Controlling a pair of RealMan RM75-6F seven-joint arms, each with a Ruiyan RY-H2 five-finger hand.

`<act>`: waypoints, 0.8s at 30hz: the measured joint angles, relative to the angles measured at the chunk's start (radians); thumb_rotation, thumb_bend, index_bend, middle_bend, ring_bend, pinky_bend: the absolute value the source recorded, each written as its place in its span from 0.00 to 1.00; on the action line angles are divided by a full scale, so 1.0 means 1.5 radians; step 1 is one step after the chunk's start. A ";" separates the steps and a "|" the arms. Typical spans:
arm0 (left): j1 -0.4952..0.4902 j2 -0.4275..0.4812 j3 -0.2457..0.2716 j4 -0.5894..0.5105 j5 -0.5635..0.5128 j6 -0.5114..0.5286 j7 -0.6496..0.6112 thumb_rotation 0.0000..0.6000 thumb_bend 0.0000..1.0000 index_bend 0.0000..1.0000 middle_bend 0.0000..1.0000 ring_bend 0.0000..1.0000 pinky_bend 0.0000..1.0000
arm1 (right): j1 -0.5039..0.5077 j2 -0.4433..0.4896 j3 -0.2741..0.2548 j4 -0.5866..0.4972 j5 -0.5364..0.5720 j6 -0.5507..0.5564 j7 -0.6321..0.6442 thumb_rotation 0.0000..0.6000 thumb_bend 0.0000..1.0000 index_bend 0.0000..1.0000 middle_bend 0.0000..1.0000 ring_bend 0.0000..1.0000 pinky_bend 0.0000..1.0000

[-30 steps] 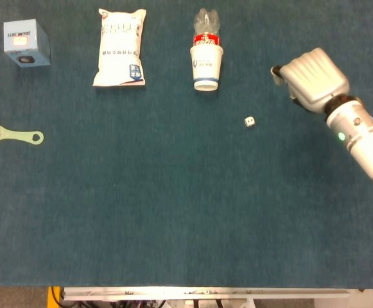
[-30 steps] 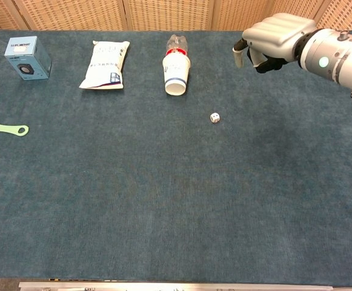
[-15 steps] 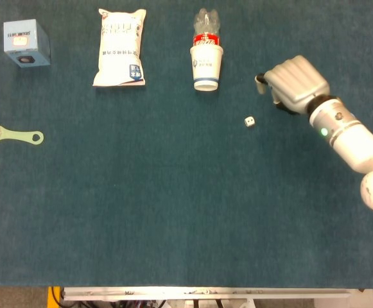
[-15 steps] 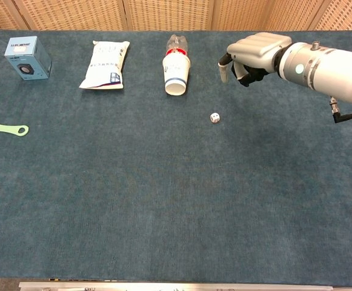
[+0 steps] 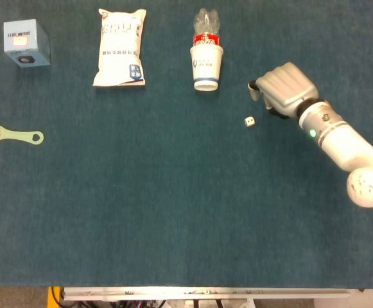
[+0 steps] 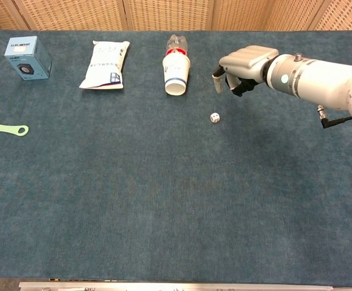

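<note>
Hovering over the blue felt table (image 5: pixel 173 212), my right hand (image 5: pixel 282 90) is hanging with fingers curled in, holding nothing, just right of and above the small white die (image 5: pixel 250 120); not touching it. White snack bag (image 5: pixel 119 54) is lying flat at the far edge. Plastic bottle (image 5: pixel 204 25) is lying with its neck inside a paper cup (image 5: pixel 206 66). Blue box (image 5: pixel 26 42) is sitting far left, green-handled brush (image 5: pixel 9 134) below it.
</note>
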 measured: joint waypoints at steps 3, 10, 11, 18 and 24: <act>0.001 -0.001 0.000 0.002 0.000 0.001 0.001 1.00 0.09 0.51 0.44 0.40 0.51 | 0.005 -0.005 -0.005 0.007 0.005 0.001 0.004 1.00 1.00 0.43 1.00 1.00 0.99; 0.007 -0.003 0.004 0.005 0.006 0.010 0.005 1.00 0.09 0.51 0.44 0.40 0.51 | 0.011 -0.010 -0.009 0.017 0.006 -0.012 0.024 1.00 1.00 0.45 1.00 1.00 1.00; 0.008 -0.004 0.005 0.006 0.006 0.012 0.006 1.00 0.09 0.51 0.45 0.40 0.51 | 0.012 -0.012 -0.010 0.019 0.004 -0.015 0.027 1.00 1.00 0.45 1.00 1.00 1.00; 0.017 -0.009 0.007 0.014 0.005 0.017 0.008 1.00 0.09 0.52 0.45 0.41 0.51 | 0.013 -0.024 -0.018 0.039 -0.016 -0.029 0.051 1.00 1.00 0.45 1.00 1.00 1.00; 0.020 -0.012 0.008 0.022 0.002 0.016 0.002 1.00 0.09 0.52 0.45 0.41 0.51 | 0.013 -0.034 -0.025 0.054 -0.030 -0.036 0.068 1.00 1.00 0.45 1.00 1.00 1.00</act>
